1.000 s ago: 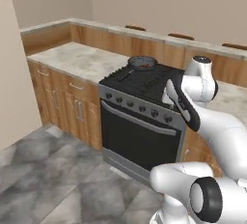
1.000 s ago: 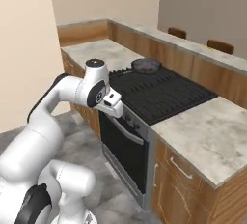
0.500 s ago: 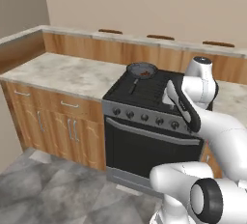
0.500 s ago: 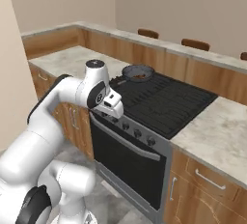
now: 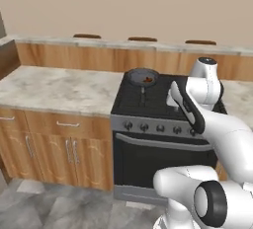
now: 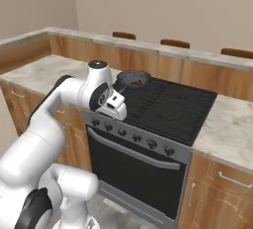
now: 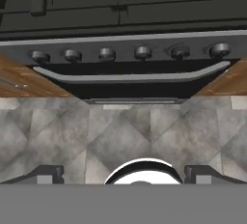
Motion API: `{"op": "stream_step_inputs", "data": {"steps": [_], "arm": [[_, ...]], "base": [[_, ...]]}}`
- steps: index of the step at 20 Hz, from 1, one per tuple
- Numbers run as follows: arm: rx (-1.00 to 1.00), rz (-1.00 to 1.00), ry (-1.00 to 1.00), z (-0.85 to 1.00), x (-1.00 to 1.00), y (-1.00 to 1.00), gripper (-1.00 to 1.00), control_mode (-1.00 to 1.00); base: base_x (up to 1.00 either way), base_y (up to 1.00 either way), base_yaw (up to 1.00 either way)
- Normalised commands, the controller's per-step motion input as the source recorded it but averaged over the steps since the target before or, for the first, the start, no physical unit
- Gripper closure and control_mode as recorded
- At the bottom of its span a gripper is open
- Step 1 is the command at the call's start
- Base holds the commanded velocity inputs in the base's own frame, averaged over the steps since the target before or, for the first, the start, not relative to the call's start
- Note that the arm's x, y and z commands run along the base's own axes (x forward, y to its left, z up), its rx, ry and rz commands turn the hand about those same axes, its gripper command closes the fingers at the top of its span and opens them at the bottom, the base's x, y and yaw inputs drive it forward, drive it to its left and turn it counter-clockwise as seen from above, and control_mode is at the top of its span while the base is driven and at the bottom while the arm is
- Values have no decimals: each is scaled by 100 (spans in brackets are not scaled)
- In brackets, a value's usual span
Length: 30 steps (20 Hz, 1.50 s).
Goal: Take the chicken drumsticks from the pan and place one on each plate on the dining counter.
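My gripper (image 7: 123, 172) pointed down at the grey tiled floor (image 7: 120, 131) in front of the stove (image 5: 163, 124), its two dark fingertips (image 7: 46, 174) set wide apart near the opposite sides of the hand view, with nothing between them. In that view the oven door handle (image 7: 132, 76) ran across below a row of six knobs (image 7: 107, 54), and the dark grates of the cooktop lay beyond. In the left base view my hand hung over the front right part of the cooktop, above the knob panel; in the right base view it sat at the front left corner of the stove. The pan (image 5: 142, 77) stood on the rear left burner, its long dark handle pointing toward the front of the stove. Inside it I could see a reddish-brown patch, the chicken drumsticks (image 5: 147, 79); at this size I could not tell the two apart. In the right base view the pan (image 6: 133, 78) showed just past my hand, with the same reddish patch in it. My gripper was well apart from the pan and touched nothing. A stone-topped bench (image 5: 54, 87) with wooden drawers and silver handles ran to the left of the stove, and another stretch of it (image 6: 230, 129) lay to the right. Behind the stove ran the dining counter (image 5: 99, 55) with wood-panel sides, and three brown chair backs (image 6: 174, 43) rose beyond it. I could not make out the plates on it from these views.
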Motion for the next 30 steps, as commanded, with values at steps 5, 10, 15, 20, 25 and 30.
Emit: {"op": "stream_step_inputs", "data": {"steps": [5,10,15,20,25,30], "arm": [[0,0,0,0,0,0,-100,100],[0,0,0,0,0,0,-100,100],[0,0,0,0,0,0,-100,100],[0,0,0,0,0,0,-100,100],[0,0,0,0,0,0,-100,100],[-11,-20,-10,3,46,21,-100,-100]], "base": [[53,49,-37],[71,42,-33],[55,40,-28],[52,47,-26],[41,38,-24],[0,0,0]]}}
